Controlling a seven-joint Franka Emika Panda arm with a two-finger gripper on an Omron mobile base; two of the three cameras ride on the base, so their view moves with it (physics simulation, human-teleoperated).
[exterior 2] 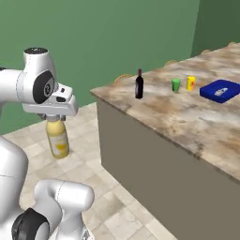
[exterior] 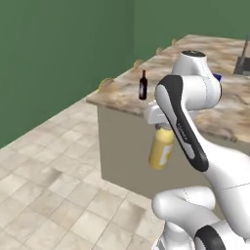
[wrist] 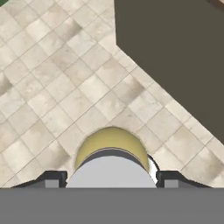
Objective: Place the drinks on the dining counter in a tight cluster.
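Observation:
My gripper (exterior 2: pixel 55 118) is shut on the grey cap of the yellow bottle (exterior 2: pixel 57 139), which hangs upright below the hand, over the tiled floor and off the near-left corner of the dining counter (exterior 2: pixel 173 112). In the left base view the yellow bottle (exterior: pixel 161 149) hangs in front of the counter's side wall, below the gripper (exterior: pixel 163 128). From the hand, the gripper (wrist: pixel 111 179) looks straight down on the bottle (wrist: pixel 111 142). A dark wine bottle (exterior 2: pixel 139 85) with a red cap stands upright on the counter near its left corner; it shows again as the wine bottle (exterior: pixel 142 86) on the dining counter (exterior: pixel 122 97).
A green cup (exterior 2: pixel 176 85), a yellow cup (exterior 2: pixel 191 83) and a blue tray (exterior 2: pixel 219 90) sit further back on the counter. The dark sink with its faucet (exterior: pixel 242 61) lies at the far right. Round wooden stool tops (exterior: pixel 105 84) line the counter's far edge.

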